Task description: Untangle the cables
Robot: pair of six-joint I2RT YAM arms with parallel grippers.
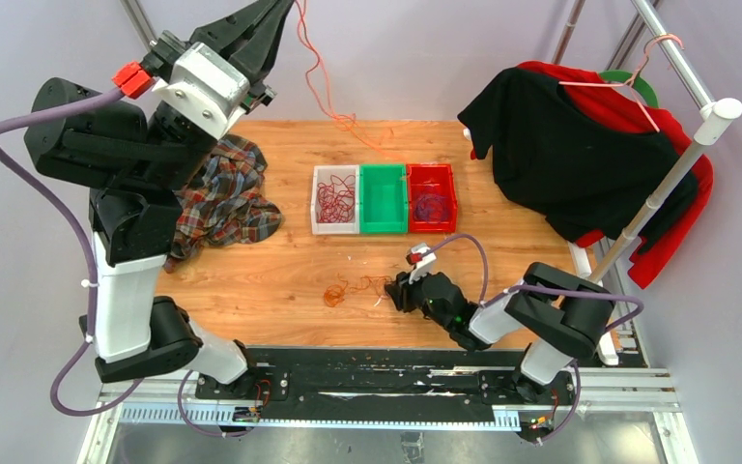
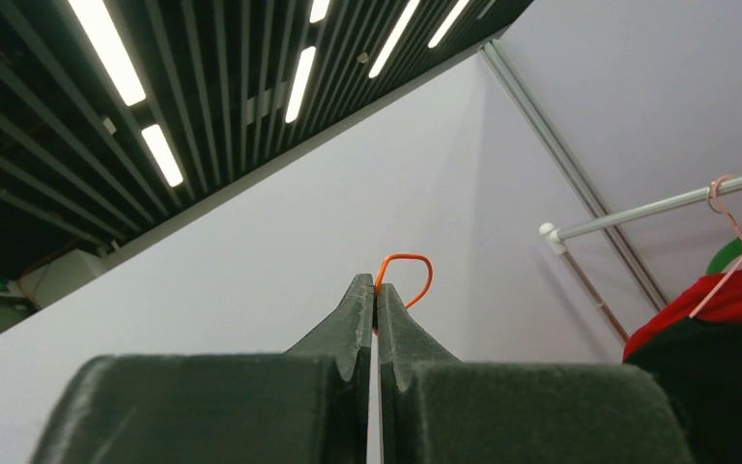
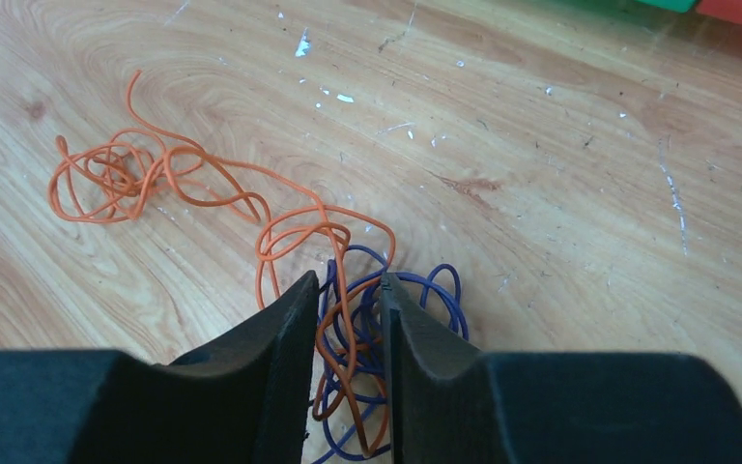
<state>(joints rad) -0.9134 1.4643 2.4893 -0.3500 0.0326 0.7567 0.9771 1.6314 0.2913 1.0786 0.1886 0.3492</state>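
White bin (image 1: 334, 229) holds dark red cables (image 1: 335, 198), red bin (image 1: 432, 228) purple cables (image 1: 432, 205). Raised left end effector (image 2: 375, 286) pinches an orange cable (image 2: 415, 263); right end effector (image 3: 348, 280) has its jaws partly open around the orange-purple tangle (image 3: 348, 338) on the worktop (image 3: 560, 193)

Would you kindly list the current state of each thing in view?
left gripper: raised, shut on the orange cable.
orange cable: dangling from that gripper.
right gripper: low, jaws narrowed around the tangle; grip unclear.
tangle: orange and purple strands, knotted.
white bin: holds dark red cables.
green bin: looks empty.
red bin: holds purple cables.
plaid shirt: crumpled.
black shirt: hung up.
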